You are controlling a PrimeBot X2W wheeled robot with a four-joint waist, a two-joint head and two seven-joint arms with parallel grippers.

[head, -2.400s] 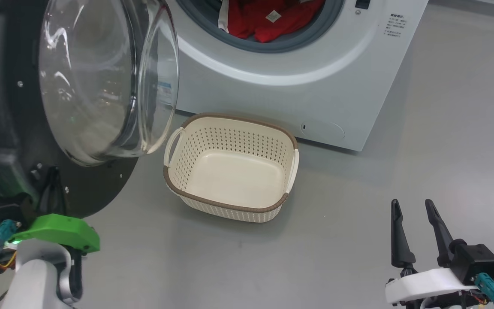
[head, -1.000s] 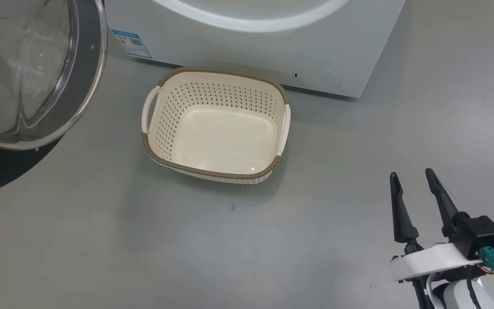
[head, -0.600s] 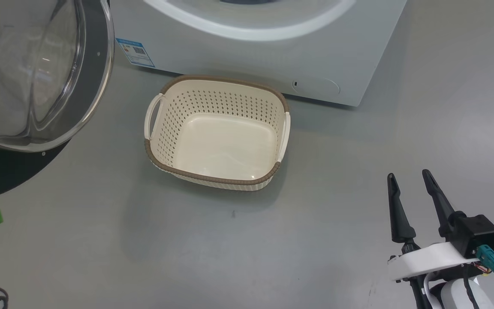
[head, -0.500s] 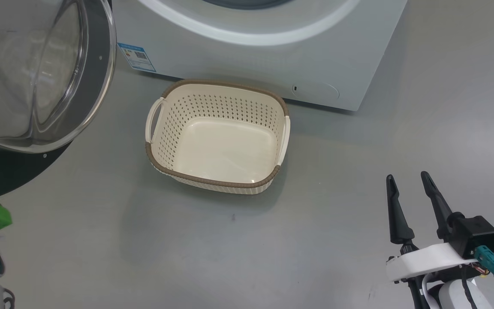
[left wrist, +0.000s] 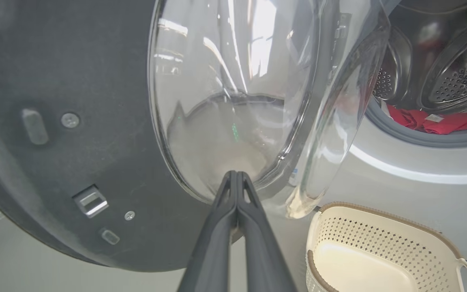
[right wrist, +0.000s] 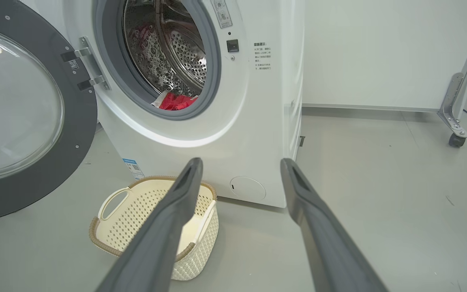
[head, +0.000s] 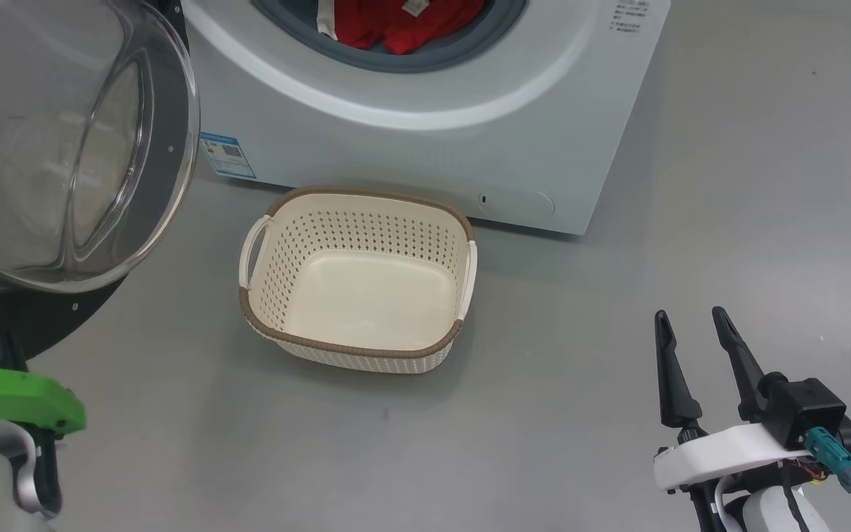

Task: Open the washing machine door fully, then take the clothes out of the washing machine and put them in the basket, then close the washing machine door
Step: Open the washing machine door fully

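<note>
At my left the washing machine door is now hanging swung wide, its black rim and glass bowl clear of the blue label it was covering, and my left gripper, fingers pressed together and empty, is pointing at the bowl's lower edge. My head is tilting back up, so beyond the empty cream basket the red clothes are showing again in the mouth of the washing machine. I am judging the opening done and unloading next, while my right gripper is waiting with fingers apart, empty.
</note>
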